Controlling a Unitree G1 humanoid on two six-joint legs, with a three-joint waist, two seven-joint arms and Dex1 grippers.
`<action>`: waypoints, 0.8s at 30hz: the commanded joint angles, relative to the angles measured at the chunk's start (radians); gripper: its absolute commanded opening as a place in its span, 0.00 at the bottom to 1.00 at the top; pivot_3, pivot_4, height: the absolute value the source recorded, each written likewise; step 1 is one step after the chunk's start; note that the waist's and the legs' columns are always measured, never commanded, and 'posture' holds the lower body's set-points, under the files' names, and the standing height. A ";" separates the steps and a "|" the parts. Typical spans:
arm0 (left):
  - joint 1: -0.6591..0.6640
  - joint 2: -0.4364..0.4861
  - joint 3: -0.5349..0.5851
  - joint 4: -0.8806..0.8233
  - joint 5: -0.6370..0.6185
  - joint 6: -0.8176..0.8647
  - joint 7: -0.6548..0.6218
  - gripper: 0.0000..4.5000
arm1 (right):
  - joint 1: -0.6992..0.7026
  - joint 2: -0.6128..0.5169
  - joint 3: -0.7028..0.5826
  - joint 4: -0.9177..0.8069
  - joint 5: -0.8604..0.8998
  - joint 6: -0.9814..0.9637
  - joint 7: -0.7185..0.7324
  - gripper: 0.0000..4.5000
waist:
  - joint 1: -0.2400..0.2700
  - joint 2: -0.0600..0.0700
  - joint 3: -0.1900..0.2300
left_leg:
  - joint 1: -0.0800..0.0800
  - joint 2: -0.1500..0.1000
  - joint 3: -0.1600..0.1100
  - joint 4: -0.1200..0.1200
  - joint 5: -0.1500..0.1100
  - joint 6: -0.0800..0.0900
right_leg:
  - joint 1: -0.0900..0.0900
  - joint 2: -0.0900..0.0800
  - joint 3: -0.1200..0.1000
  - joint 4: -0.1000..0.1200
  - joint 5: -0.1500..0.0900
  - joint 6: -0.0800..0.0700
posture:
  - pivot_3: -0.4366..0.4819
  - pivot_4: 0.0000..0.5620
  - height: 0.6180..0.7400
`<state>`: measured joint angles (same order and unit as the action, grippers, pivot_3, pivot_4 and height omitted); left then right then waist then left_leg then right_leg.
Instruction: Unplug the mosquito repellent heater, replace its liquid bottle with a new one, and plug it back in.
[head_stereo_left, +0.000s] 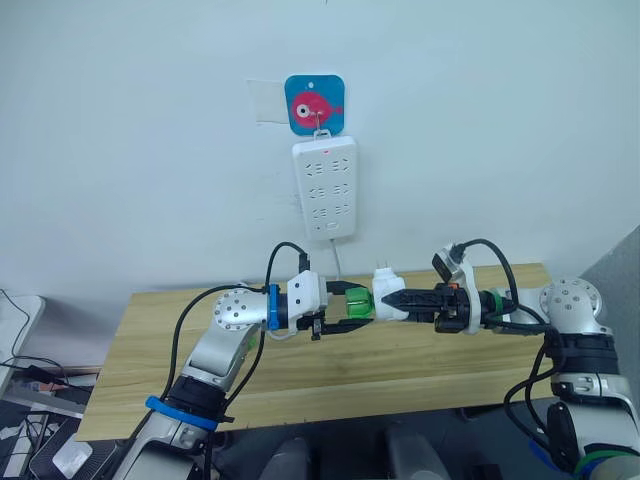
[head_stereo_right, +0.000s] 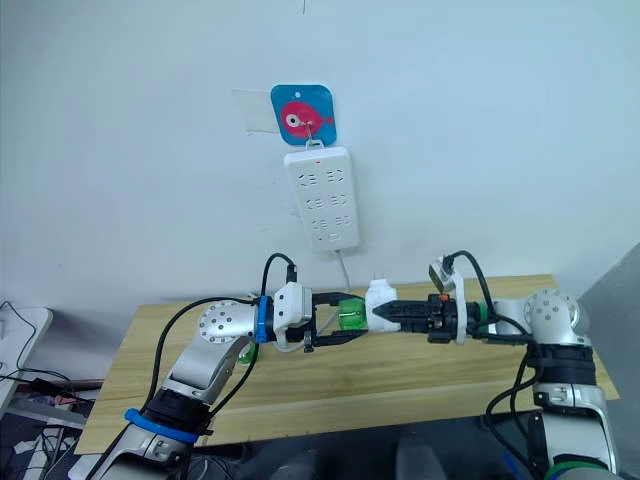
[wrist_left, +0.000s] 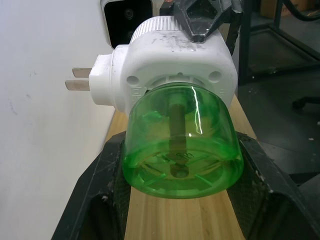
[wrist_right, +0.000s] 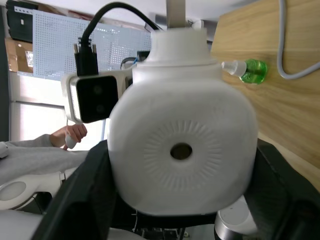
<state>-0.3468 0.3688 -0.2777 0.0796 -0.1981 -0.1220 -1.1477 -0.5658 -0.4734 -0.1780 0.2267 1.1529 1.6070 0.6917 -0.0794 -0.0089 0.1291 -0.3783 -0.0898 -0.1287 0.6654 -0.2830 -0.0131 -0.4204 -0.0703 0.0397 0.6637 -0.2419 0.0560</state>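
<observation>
The heater (head_stereo_left: 385, 297) is held in mid-air above the table (head_stereo_left: 300, 370), unplugged, prongs up. The right gripper (head_stereo_left: 398, 300) clamps it from 3 o'clock. The left gripper (head_stereo_left: 352, 302) clamps its green bottle (wrist_left: 182, 142) from 9 o'clock. The power strip (head_stereo_left: 324, 187) hangs on the wall at 12 o'clock.

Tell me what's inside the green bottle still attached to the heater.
Through the clear green bottle a dark wick rod runs along its middle into the mosquito repellent heater. Whether liquid remains cannot be told, and the neck is hidden inside the heater.
</observation>
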 joint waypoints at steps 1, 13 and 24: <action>-0.002 0.000 -0.003 -0.039 -0.008 -0.021 0.003 0.50 | -0.025 0.001 -0.027 -0.004 0.032 0.007 -0.003 0.99 | -0.001 -0.001 -0.001 | 0.000 0.000 0.000 0.000 0.000 0.000 | 0.000 0.000 0.000 0.000 0.000 0.000 | 0.40 0.16 1.00; -0.014 0.000 0.007 -0.026 -0.011 -0.018 0.021 0.50 | -0.002 -0.047 0.019 -0.019 0.082 0.007 0.022 0.99 | -0.001 -0.001 -0.001 | 0.000 0.000 0.000 0.000 0.000 0.000 | 0.000 0.000 0.000 0.000 0.000 0.000 | 0.40 0.16 1.00; -0.027 -0.005 0.012 -0.019 -0.018 -0.011 0.036 0.50 | -0.001 -0.038 0.016 -0.022 0.097 0.007 0.004 0.99 | -0.001 -0.001 -0.001 | 0.000 0.000 0.000 0.000 0.000 0.000 | 0.000 0.000 0.000 0.000 0.000 0.000 | 0.40 0.16 1.00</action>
<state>-0.3615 0.3665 -0.2825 0.0809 -0.1984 -0.1235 -1.1211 -0.5590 -0.5195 -0.1445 0.2369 1.2182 1.6071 0.6897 -0.0801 -0.0102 0.1276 -0.3783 -0.0896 -0.1290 0.6655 -0.2830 -0.0130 -0.4204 -0.0704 0.0395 0.6638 -0.2419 0.0560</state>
